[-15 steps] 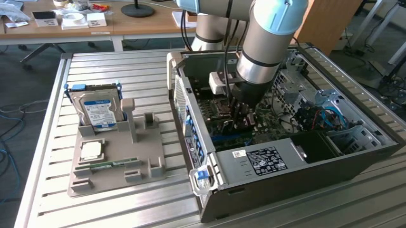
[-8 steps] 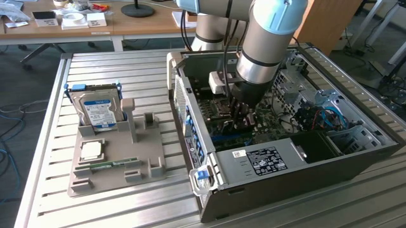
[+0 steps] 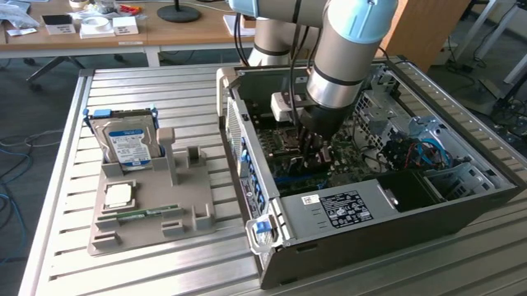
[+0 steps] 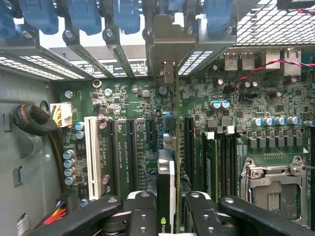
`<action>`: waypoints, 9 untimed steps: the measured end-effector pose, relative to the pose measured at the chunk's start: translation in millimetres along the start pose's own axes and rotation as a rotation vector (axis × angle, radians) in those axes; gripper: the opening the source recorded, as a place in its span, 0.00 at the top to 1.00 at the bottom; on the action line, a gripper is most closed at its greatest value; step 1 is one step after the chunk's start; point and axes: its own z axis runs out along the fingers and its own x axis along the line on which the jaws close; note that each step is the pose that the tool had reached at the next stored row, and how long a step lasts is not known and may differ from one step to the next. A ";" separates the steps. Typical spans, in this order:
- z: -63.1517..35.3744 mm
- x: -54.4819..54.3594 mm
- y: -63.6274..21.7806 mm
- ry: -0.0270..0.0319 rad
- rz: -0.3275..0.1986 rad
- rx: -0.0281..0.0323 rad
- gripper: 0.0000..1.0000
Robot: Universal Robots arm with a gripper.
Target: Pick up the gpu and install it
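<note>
Closest to the wrist camera stood the tool (image 4: 166, 216), closed partway on the gpu (image 4: 166, 182) and holding it edge-down between the two black fingers (image 4: 142, 216). Held the card upright, thin edge toward the camera, with its pale metal bracket (image 4: 167, 49) reaching the rear wall of the case among the blue slot clips (image 4: 88, 14).

Seen from the exterior view, was deep inside the open computer case (image 3: 362, 216), at about 11 o'clock from the grey power supply (image 3: 346, 206) and at 3 o'clock from the grey parts holder (image 3: 148, 203) on the bench (image 3: 132, 271). Kept on that holder were the hard drive (image 3: 128, 145), the small processor (image 3: 120, 195) and the green memory stick (image 3: 148, 213); no gpu left there.

Judged so: picking up done, card brought over the motherboard (image 4: 128, 123) and lined along a long black expansion slot (image 4: 189, 142) or the one beside it. Could not tell whether the card edge already touched the slot. Seating not shown as finished, since the tool had not let go; pressing in and release left.
</note>
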 end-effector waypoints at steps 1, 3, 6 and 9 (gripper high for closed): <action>-0.2 0.1 0.0 0.0015 0.000 -0.0001 0.73; -0.2 0.1 0.0 0.0016 0.000 0.0000 0.73; -0.2 0.0 0.1 0.0016 0.000 0.0001 0.73; -0.2 0.1 1.5 0.0012 -0.001 0.0028 0.73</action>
